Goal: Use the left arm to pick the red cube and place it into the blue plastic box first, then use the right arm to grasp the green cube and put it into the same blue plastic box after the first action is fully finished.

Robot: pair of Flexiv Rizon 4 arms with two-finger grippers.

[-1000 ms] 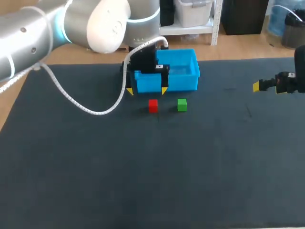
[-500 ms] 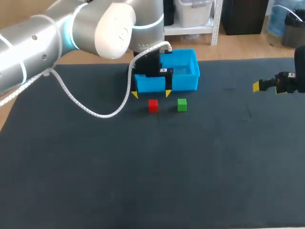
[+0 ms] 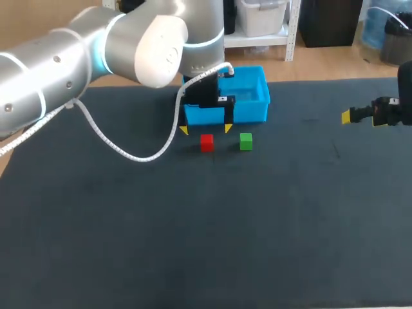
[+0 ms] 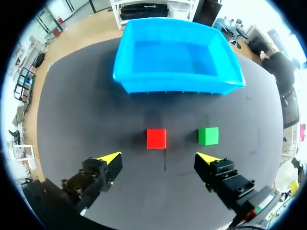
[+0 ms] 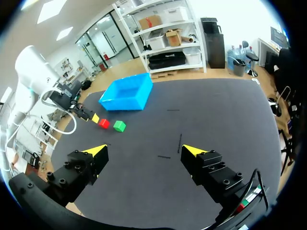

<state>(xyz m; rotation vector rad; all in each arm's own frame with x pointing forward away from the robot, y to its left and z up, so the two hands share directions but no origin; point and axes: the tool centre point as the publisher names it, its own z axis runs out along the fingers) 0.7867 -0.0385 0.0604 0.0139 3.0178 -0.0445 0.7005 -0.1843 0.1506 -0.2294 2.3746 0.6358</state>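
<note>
Tabletop scene, described from my left to my right, with the blue plastic box at the far side of the dark table as the reference point. My left arm comes in from the left, and my left gripper hangs just in front of the box's near wall, fingers spread wide and holding nothing. The red cube sits on the table in front of the box, in line with the gap between those fingers and a little ahead of their yellow tips in the wrist view. The green cube sits near it on the right, not touching it, also in front of the box. The box looks empty. My right gripper hangs well to the right of the box, also spread and empty (its turn comes second). I judge this to be the first step, the approach to the red cube. The next move calls for lowering until the fingers straddle the red cube, clear of the green one, then closing.
</note>
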